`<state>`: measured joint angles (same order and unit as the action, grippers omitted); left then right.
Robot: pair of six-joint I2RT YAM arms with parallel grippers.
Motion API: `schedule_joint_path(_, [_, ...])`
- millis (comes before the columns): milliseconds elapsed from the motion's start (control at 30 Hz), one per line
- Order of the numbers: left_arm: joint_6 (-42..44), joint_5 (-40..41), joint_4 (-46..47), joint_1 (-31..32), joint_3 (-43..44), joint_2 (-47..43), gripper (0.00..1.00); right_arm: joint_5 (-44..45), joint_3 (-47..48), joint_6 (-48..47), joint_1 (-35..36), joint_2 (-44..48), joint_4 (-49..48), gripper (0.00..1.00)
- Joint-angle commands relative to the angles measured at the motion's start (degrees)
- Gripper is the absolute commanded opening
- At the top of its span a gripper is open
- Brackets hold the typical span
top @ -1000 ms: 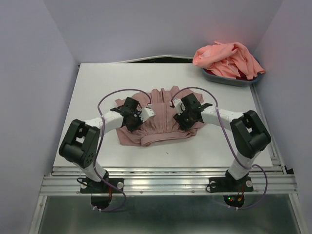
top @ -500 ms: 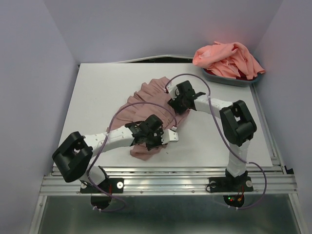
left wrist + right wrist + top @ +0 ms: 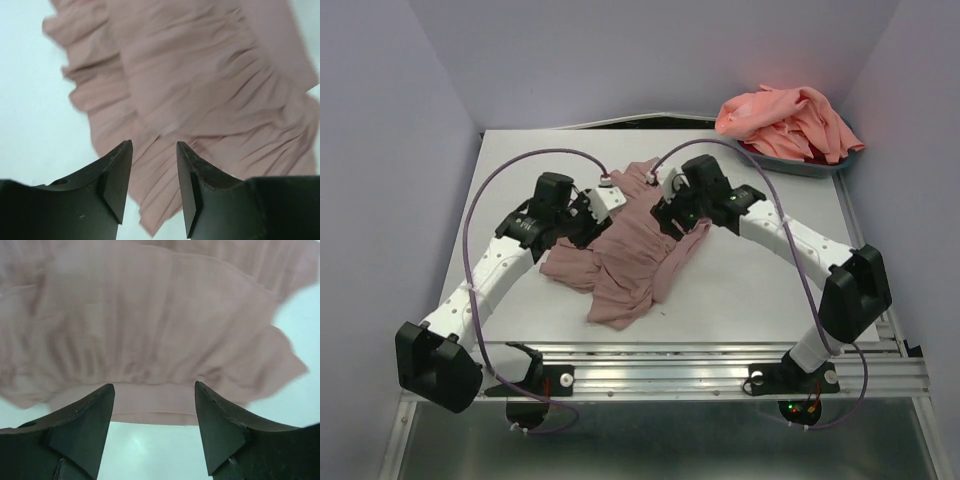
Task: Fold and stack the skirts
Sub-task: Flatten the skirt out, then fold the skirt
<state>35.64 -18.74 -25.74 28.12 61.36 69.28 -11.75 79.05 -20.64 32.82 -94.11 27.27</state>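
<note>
Trouble could start on the left side, where the left fingers hang open with nothing in them, high above the pink skirt. If they dip down and pinch only the top layer, I think the fold would pull open again. The pink skirt lies in the middle of the bench, crooked and a bit lumpy, with one end pointing at the near edge. A new fold made on a crooked shape would likely come out crooked too, and then the pile would not sit flat. The right fingers are open as well and empty, over the smooth band of the skirt. Both arms are close together above the cloth, so they might bump each other or tug it two ways at once. In the far right corner the coral skirt is heaped in a grey bin and spills over its rim, so it could snag there when it gets lifted out. A second ago the pink skirt was spread wide and low across the middle; now it runs slanted. Half a second ago the left arm reached across by the near edge; now it has swung back to the left side. Both pairs of fingers have opened up.
</note>
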Motion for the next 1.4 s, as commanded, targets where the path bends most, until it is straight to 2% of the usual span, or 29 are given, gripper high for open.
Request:
schedule_joint_path(0, [12.4,-2.44,-8.89,-8.59,-5.79,-2.9,0.52,-7.4,-5.02,2.62,9.09,1.64,5.69,0.73])
schedule_joint_path(133, [19.72,-2.0,-9.24,-14.4,-10.39,-5.64,0.54,-8.64,-9.16,1.49,14.46,2.78,5.96,0.74])
schedule_joint_path(333, [21.31,-2.35,-6.87,-19.93,-16.18,-4.68,0.56,-4.52,-14.0,1.39,20.61,3.14,2.62,0.77])
schedule_joint_path(500, [21.14,-2.88,-6.35,-20.47,-18.12,-4.59,0.56,4.95,-18.3,1.31,22.98,2.08,-4.57,0.77])
schedule_joint_path(767, [20.17,-2.53,-3.36,-20.56,-19.35,-5.12,0.56,12.35,-24.28,2.45,25.19,-1.42,-12.05,0.76])
schedule_joint_path(800, [21.39,-2.7,-3.44,-20.56,-19.53,-5.29,0.56,15.58,-25.16,2.54,25.19,-1.87,-13.63,0.76])
schedule_joint_path(900, [23.59,-2.35,-2.92,-20.56,-21.19,-6.6,0.56,19.38,-26.22,2.98,25.19,-2.31,-15.22,0.68])
schedule_joint_path(1000, [27.63,-1.48,-1.78,-20.56,-23.74,-7.92,0.55,20.62,-27.45,3.59,25.19,-0.91,-16.54,0.53])
schedule_joint_path(1033, [28.43,-0.95,-0.38,-20.56,-24.79,-8.1,0.54,20.45,-27.54,3.77,25.19,-0.56,-16.63,0.43])
schedule_joint_path(1100, [28.52,-0.51,0.68,-20.56,-25.24,-7.93,0.53,20.71,-27.37,3.59,25.19,-0.12,-16.72,0.31])
schedule_joint_path(1133, [28.61,-0.51,0.77,-20.56,-24.89,-7.58,0.52,20.54,-27.1,3.51,25.19,0.58,-16.11,0.21])
schedule_joint_path(1200, [28.35,-0.51,0.51,-20.56,-24.28,-6.44,0.5,20.1,-26.4,3.16,25.19,1.81,-15.49,0.13])
schedule_joint_path(1233, [28.26,-0.24,0.08,-20.56,-23.49,-6.0,0.48,19.23,-26.31,3.15,25.19,3.65,-14.62,0.04])
schedule_joint_path(1267, [28.69,-0.16,-0.19,-20.65,-23.13,-5.73,0.46,18.78,-25.79,3.07,25.19,4.71,-14.09,0.01])
schedule_joint_path(1367, [30.1,0.81,-0.37,-21.0,-22.69,-5.29,0.43,17.03,-24.38,2.63,25.19,7.26,-10.49,0.01])
